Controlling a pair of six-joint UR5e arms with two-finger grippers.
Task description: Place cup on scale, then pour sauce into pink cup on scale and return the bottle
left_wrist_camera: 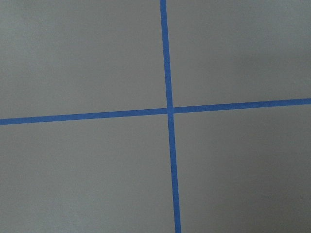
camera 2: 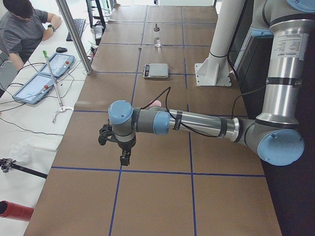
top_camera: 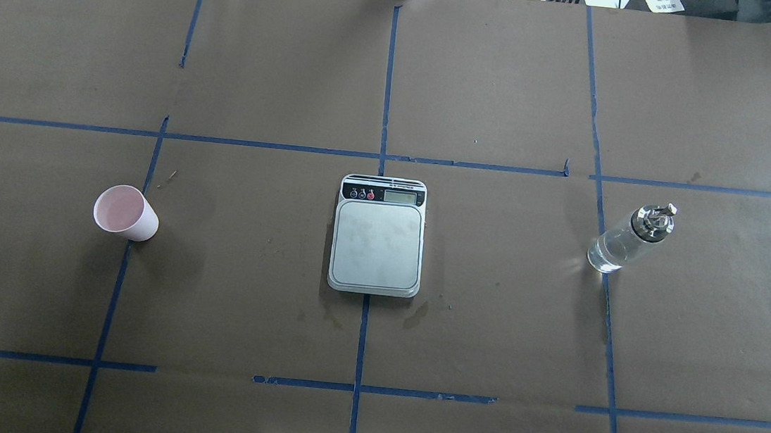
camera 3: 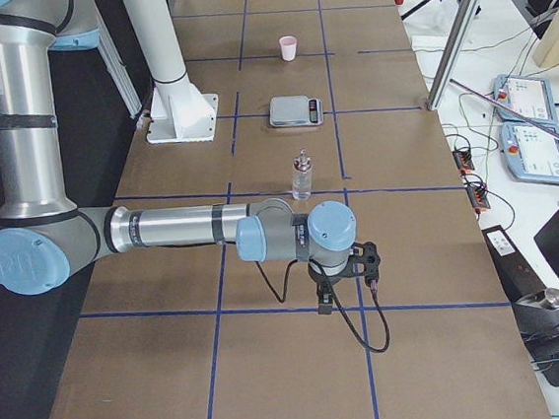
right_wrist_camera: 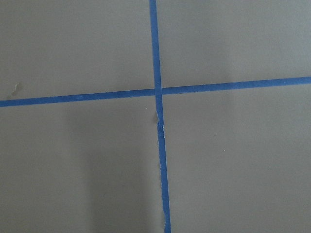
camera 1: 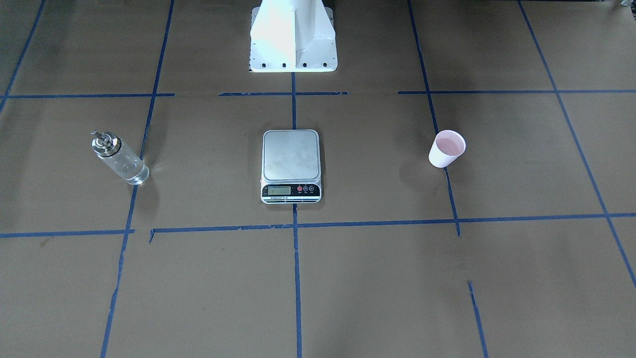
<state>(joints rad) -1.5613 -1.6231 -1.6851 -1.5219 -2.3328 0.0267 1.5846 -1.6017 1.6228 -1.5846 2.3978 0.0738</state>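
On the brown paper-covered table (top_camera: pixel 488 325), the flat digital scale with a square brushed-steel platform (top_camera: pixel 378 235) is sitting at the centre with nothing on it. The pale pink tapered paper cup (top_camera: pixel 125 213) is standing upright, well apart from it on the robot's left. The clear cylindrical glass bottle with a silver metal cap and thin spout (top_camera: pixel 631 239) is standing equally far off on the right.

Both arms are hanging above the table over crossings of blue tape lines (top_camera: pixel 386 103). The left gripper (camera 2: pixel 124 160) and right gripper (camera 3: pixel 324 307) are showing only in the side views, so I cannot tell how their fingers are set.

Several things are looking risky. The cup seems light and thin-walled, so a hard squeeze may crush it, and a glancing finger may tip it. Set down off-centre, it may end up catching the platform's edge. The smooth glass may slip or twist in the fingers during tilting. Whatever sauce the bottle is holding is too clear to make out, so overpouring onto the scale's panel seems likely.

The print under the scale's LCD and the white label on the left arm (camera 2: pixel 290 45) are too small to read.
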